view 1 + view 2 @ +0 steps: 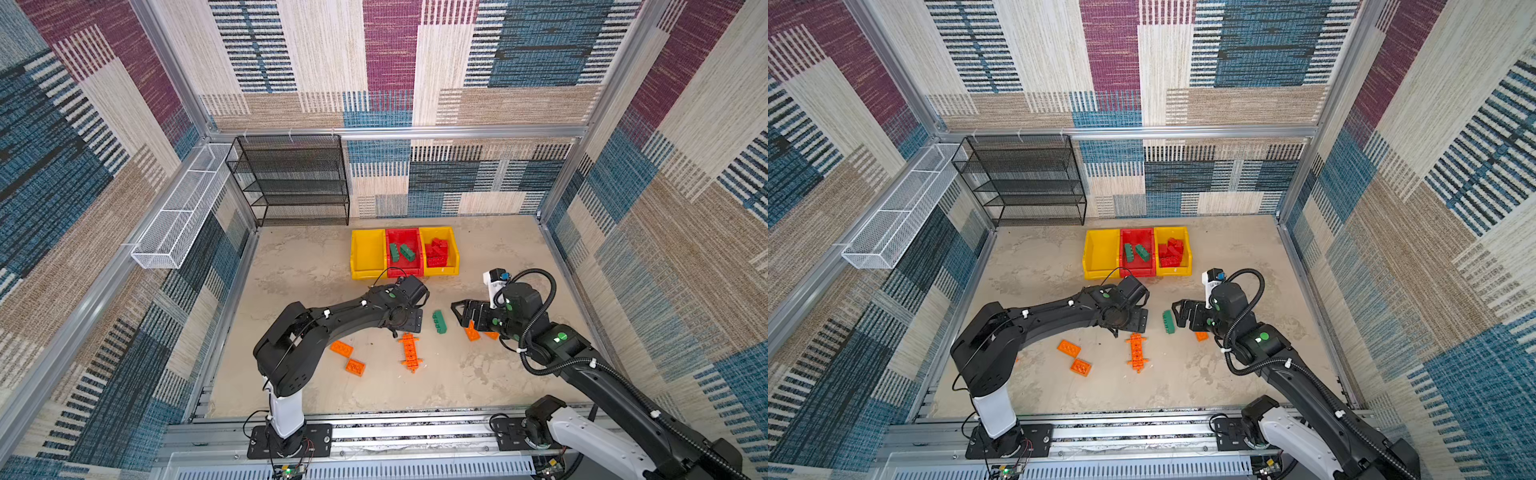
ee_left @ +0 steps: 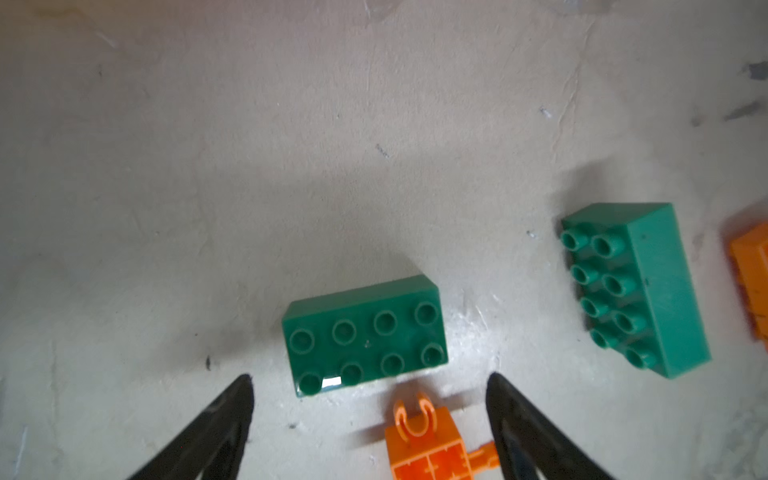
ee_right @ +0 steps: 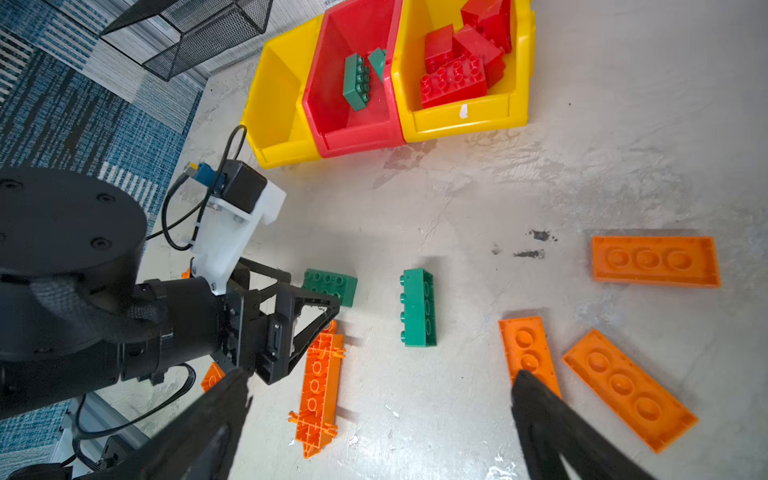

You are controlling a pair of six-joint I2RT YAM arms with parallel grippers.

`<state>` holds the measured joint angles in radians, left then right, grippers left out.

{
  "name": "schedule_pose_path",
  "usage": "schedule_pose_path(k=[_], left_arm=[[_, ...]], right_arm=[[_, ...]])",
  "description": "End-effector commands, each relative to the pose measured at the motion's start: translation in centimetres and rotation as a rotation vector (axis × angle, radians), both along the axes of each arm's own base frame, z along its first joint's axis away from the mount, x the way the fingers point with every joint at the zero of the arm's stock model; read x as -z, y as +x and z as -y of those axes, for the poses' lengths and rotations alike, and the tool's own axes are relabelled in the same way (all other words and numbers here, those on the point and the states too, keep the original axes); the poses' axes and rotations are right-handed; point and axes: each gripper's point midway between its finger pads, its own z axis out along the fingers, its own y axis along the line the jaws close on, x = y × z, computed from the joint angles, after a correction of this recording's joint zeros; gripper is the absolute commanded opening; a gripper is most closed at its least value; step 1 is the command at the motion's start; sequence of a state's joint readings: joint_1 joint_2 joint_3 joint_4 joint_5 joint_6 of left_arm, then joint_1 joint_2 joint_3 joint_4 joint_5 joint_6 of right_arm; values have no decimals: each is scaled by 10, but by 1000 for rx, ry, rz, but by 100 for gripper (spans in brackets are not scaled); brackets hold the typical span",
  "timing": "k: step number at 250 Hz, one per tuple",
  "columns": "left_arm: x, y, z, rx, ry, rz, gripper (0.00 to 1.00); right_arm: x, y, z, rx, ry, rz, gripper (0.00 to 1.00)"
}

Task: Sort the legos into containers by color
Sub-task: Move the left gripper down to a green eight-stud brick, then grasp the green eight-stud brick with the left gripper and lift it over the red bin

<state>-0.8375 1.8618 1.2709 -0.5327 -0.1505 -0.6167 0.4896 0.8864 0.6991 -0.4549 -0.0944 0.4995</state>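
My left gripper (image 2: pixel 370 384) hangs open just over the table, fingertips apart and empty. A green lego (image 2: pixel 365 336) lies studs-up just ahead of them. The end of the long orange plate (image 2: pixel 424 444) lies between the fingers. In both top views this gripper (image 1: pixel 409 326) hides that green lego. A second green lego (image 1: pixel 439 322) lies on its side between the two grippers. My right gripper (image 1: pixel 457 309) is open and empty above several flat orange legos (image 3: pixel 627 386). The left yellow container (image 1: pixel 368 249) is empty. The red container (image 1: pixel 405 270) holds two green legos (image 1: pixel 401 252). The right yellow container (image 1: pixel 442 270) holds red legos (image 1: pixel 436 251).
Two small orange legos (image 1: pixel 341 348) (image 1: pixel 355 367) lie near the left arm's elbow. A black wire rack (image 1: pixel 291 178) stands at the back left, and a white wire basket (image 1: pixel 183 208) hangs on the left wall. Aluminium rails border the table.
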Motion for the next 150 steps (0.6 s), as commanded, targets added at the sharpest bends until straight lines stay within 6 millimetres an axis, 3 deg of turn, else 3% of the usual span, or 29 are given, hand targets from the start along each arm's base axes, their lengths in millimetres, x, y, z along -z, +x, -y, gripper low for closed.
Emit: schedule_pose_path(k=[1, 48, 73, 97, 114, 150], left_arm=[[5, 2, 2, 11, 17, -11, 89], [19, 3, -1, -6, 31, -38, 86], [26, 4, 0, -10, 30, -53, 75], [29, 6, 0, -15, 38, -60, 54], [30, 8, -1, -18, 46, -64, 46], [18, 15, -1, -3, 73, -51, 43]], right_arm=[[0, 5, 1, 16, -7, 10, 100], [0, 8, 0, 15, -11, 16, 100], [1, 9, 1, 20, -17, 17, 100], [3, 10, 0, 19, -16, 16, 100], [2, 10, 0, 18, -14, 18, 100], [1, 12, 1, 21, -24, 25, 100]])
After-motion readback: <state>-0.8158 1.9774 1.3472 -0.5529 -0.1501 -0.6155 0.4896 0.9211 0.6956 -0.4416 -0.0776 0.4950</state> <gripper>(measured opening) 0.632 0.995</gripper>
